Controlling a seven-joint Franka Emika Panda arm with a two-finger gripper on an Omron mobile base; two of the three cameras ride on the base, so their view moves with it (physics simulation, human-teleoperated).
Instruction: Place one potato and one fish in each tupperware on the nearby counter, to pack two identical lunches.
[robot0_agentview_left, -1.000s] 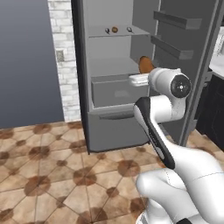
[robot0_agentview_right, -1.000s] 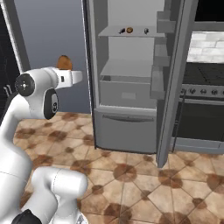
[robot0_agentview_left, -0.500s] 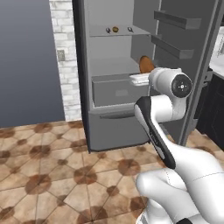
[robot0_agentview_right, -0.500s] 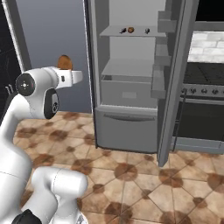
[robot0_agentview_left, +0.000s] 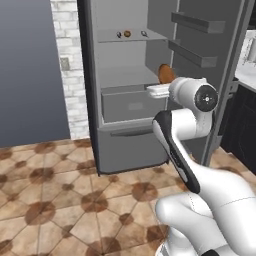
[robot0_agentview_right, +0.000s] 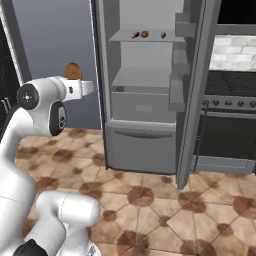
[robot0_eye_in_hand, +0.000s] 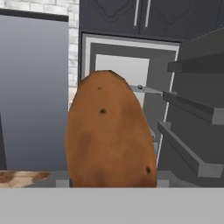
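Hand view: 1 potato (robot0_eye_in_hand: 109, 131) stands upright between the jaws, which are clamped on it, outside the open fridge (robot0_agentview_left: 130, 90). Gripper (robot0_agentview_left: 165, 82) points forward. Step in hand, judged: carrying it toward the counter. Next: find a tupperware and lower it in. Upper shelf (robot0_agentview_right: 142, 37): 3 small items, kinds unclear.

**3 cameras, 1 open fridge**

The 2 base views sit behind the arm (robot0_agentview_left: 175, 145), 1 to its left and 1 to its right, facing forward and down at the open fridge (robot0_agentview_left: 127, 95) and tiled floor (robot0_agentview_left: 60, 200); both share its shelves and drawer. The hand view looks along the gripper, very near the potato (robot0_eye_in_hand: 109, 135), toward the fridge door shelves (robot0_eye_in_hand: 192, 131).
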